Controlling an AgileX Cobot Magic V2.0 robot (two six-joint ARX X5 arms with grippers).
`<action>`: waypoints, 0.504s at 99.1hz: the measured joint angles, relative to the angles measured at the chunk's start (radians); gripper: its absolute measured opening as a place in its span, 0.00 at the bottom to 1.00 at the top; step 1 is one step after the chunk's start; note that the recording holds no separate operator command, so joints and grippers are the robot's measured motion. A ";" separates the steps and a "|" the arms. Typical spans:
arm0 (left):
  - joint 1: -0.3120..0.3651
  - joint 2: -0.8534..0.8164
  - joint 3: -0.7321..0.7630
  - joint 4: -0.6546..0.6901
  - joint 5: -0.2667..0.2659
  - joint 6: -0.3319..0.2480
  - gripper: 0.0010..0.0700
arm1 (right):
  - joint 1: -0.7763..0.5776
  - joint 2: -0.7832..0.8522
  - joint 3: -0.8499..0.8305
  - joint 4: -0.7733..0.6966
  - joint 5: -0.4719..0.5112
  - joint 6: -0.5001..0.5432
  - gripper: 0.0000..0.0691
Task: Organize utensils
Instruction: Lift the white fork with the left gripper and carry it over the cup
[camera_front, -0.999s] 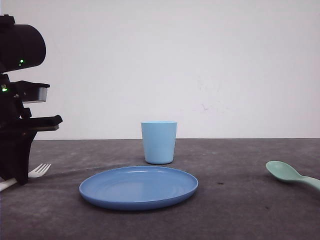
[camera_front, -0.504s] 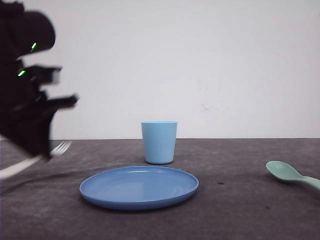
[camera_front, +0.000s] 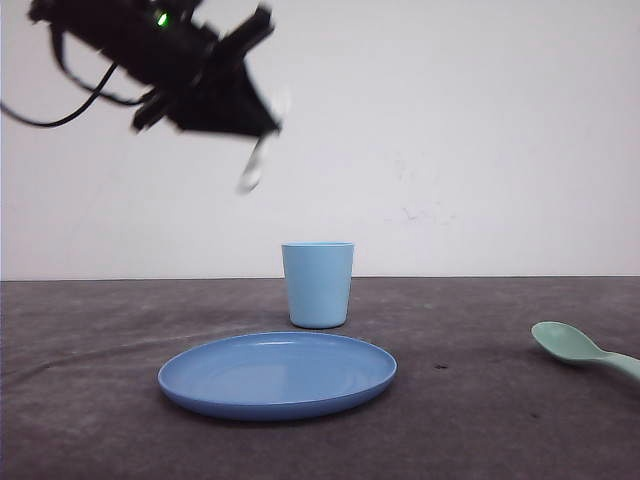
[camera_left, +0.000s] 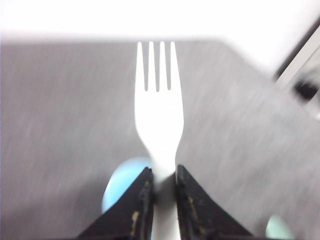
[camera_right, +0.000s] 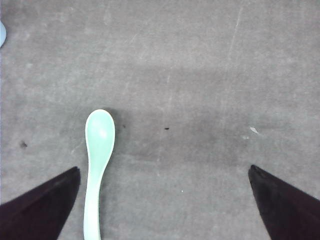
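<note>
White fork carried high by the left arm; mint spoon not yet picked up.

Nearest in the front view, the round blue plastic plate (camera_front: 277, 375) sits bare, and the pale mint-green plastic spoon (camera_right: 97, 165) is seen flat on the dark grey tabletop (camera_front: 480, 420) between the wide-spread jaws of the right gripper (camera_right: 164, 197). Behind the plate the light blue plastic cup (camera_front: 318, 285) is stood upright. High above, the small white four-tined plastic fork (camera_left: 159, 107) is pinched at its narrow neck by the closed left gripper (camera_left: 161, 186) (blurred, so probably moving fast). A thin, smooth handle could be swung loose or twisted, and the light cup could be tipped by a mis-aimed drop.
</note>
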 joint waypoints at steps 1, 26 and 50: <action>-0.003 0.000 0.000 0.020 0.000 0.002 0.04 | 0.000 0.000 0.000 0.000 0.000 0.000 0.98; -0.022 0.072 0.000 0.295 -0.006 0.071 0.04 | 0.000 0.000 0.000 0.000 0.000 0.000 0.98; -0.022 0.238 0.000 0.512 -0.006 0.088 0.04 | 0.000 0.000 0.000 0.000 0.000 0.000 0.98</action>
